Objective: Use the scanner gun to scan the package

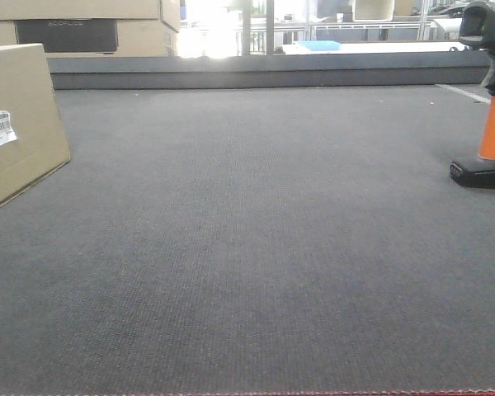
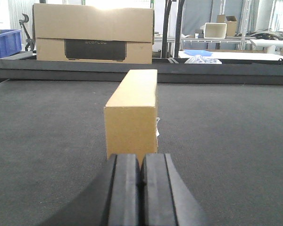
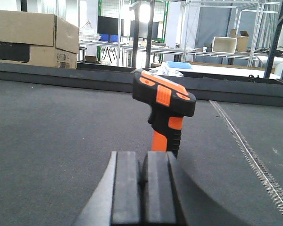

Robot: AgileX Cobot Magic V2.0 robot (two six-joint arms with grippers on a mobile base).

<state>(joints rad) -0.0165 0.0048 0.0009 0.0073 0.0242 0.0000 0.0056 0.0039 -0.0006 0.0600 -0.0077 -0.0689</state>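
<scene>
1. Strong daylight comes from the background windows (image 1: 214, 29), blown out to white in the front view.
2. The grey mat (image 1: 256, 231) is evenly lit, with only soft shadows.
3. In both wrist views the near gripper pads (image 2: 125, 188) look dark and slightly soft.
4. The package (image 2: 132, 113) face toward the left wrist camera is backlit yet legible.
5. Distant shelving looks hazy.

The dark panel (image 2: 95, 49) on the stacked carton (image 2: 93, 33) reads "ECOFLOW".

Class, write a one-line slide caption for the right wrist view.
Shut right tool faces the upright scanner gun standing on the dark mat.
</scene>
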